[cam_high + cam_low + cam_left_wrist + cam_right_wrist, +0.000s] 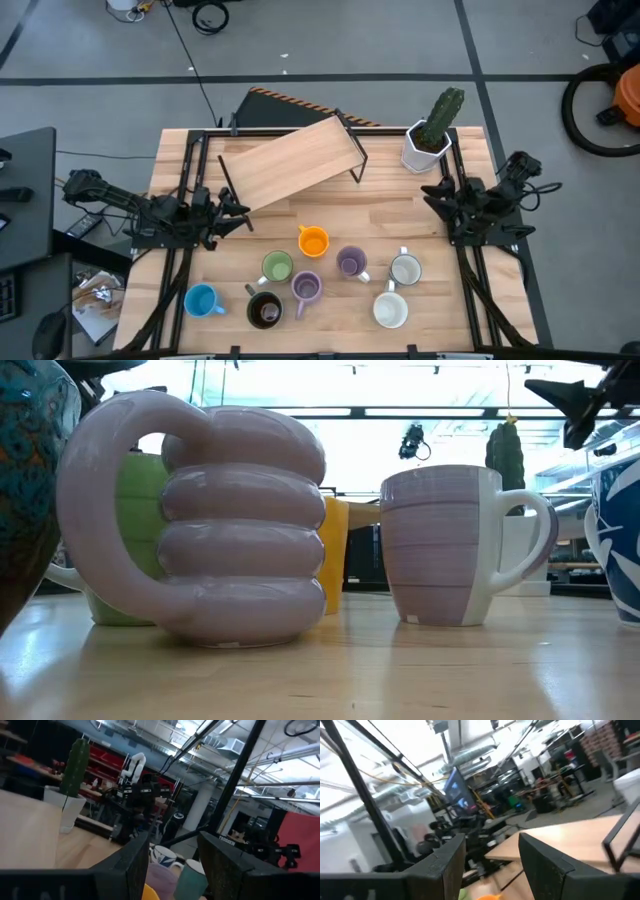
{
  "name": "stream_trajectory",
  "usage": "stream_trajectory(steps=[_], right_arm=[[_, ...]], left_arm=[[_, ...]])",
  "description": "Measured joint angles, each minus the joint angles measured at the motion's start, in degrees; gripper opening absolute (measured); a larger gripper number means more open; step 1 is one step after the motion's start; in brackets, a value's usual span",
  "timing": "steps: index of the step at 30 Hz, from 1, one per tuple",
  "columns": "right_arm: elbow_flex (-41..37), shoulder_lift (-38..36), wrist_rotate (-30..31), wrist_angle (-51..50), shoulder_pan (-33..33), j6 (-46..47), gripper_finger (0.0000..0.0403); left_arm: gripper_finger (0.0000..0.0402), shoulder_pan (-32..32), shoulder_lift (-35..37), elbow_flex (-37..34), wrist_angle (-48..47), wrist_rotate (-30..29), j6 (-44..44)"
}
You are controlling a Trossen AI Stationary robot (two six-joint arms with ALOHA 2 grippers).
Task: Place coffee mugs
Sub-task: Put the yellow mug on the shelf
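High view: eight coffee mugs (313, 241) clustering near front edge of tabletop (400, 215), none on wooden shelf (290, 160) by back edge; likely awaiting placing. Left gripper (240, 213) hovering at left edge, right gripper (432, 192) at right edge, both parked clear of mugs.

Low view: lilac ribbed mug (215, 525) blocking green and orange ones; blue mug cut off.

Left wrist view: fingers (130, 862) spread, grasping nothing; cactus pot (65, 810) beyond.

Right wrist view: fingers (445, 860) spread, empty; shelf partly showing, mugs barely visible.
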State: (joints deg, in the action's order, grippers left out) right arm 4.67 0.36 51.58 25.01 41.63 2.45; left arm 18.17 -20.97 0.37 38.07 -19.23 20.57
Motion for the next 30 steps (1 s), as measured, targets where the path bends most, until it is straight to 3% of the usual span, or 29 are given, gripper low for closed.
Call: stream_trajectory(steps=[7, 11, 17, 22, 26, 30], right_arm=[[4.0, 0.0, -0.1, -8.2, -4.0, -1.2, 0.0185], [4.6, 2.1, -1.3, -9.0, -6.3, -1.1, 0.0184], [10.2, 10.9, -3.2, -12.1, -8.1, -1.1, 0.0184], [16.9, 21.0, -3.4, -15.0, -10.0, -1.2, 0.0184], [21.3, 29.7, -5.3, -16.3, -12.3, -0.6, 0.0184], [25.5, 38.4, -10.1, -16.1, -15.2, 1.5, 0.0184]], left_arm=[[0.0176, 0.0, 0.0, 0.0, 5.8, 11.8, -9.7], [0.0176, 0.1, 0.0, 1.3, 1.4, 15.0, -16.7], [0.0176, 0.1, -2.6, 10.8, -13.8, 10.0, -18.9], [0.0176, 0.1, -6.3, 18.1, -20.6, 8.5, -19.7], [0.0176, 0.1, -8.1, 19.8, -22.0, 6.8, -19.7], [0.0176, 0.1, -8.7, 19.8, -21.9, 0.5, -18.1]])
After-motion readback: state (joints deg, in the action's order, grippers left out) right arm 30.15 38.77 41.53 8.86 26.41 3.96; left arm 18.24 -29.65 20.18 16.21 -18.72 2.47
